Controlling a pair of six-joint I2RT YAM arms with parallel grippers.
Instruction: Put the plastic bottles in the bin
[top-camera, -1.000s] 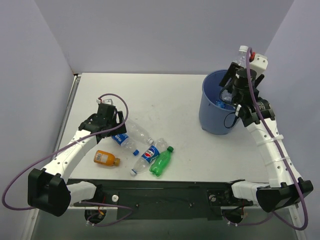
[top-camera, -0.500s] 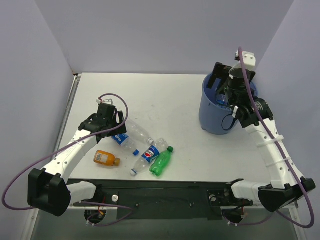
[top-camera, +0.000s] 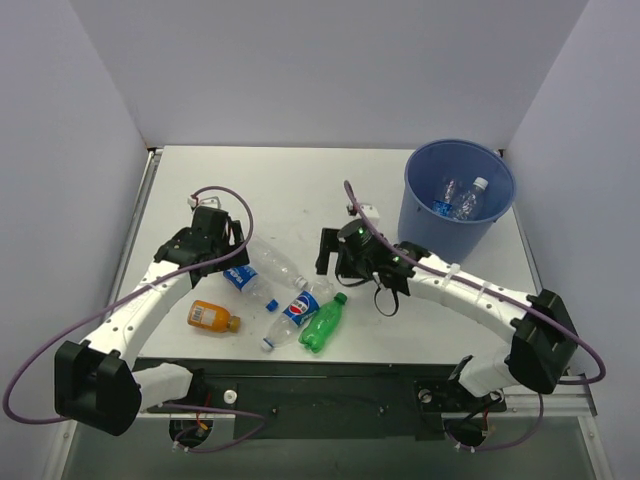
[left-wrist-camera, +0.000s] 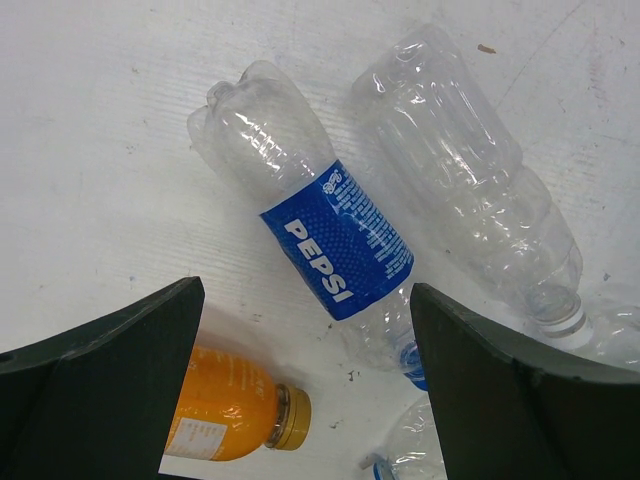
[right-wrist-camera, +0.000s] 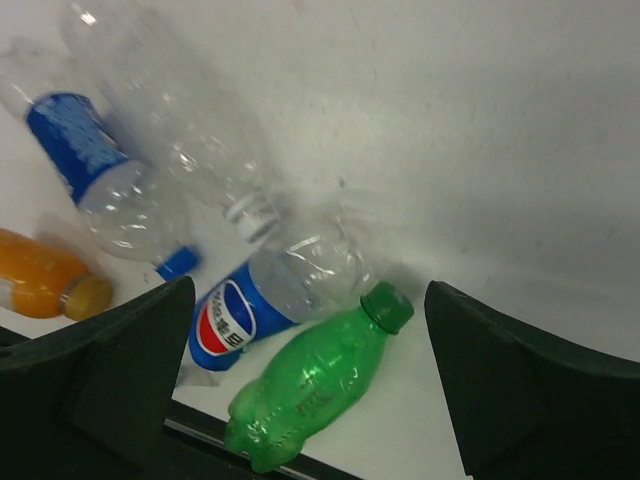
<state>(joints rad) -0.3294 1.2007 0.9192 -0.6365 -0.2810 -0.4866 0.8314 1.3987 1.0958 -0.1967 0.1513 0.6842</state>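
Five plastic bottles lie near the front of the table: a stubby orange one (top-camera: 212, 316), a blue-labelled one (top-camera: 243, 279), a clear one (top-camera: 280, 265), a Pepsi one (top-camera: 296, 307) and a green one (top-camera: 322, 322). The blue bin (top-camera: 412, 190) stands at the back right with two bottles (top-camera: 465, 198) inside. My left gripper (top-camera: 226, 260) is open and empty over the blue-labelled bottle (left-wrist-camera: 335, 240), with the orange bottle (left-wrist-camera: 225, 410) beside one finger. My right gripper (top-camera: 326, 264) is open and empty above the green bottle (right-wrist-camera: 320, 385) and the Pepsi bottle (right-wrist-camera: 250, 310).
The table's black front rail (top-camera: 330, 375) runs just below the bottles. Purple walls close in the table on the left, back and right. The clear bottle (left-wrist-camera: 470, 180) lies right next to the blue-labelled one.
My right arm has swung from over the bin down to the bottles at mid-table. The clear bottle it held now lies in the bin. My left arm has hardly moved.
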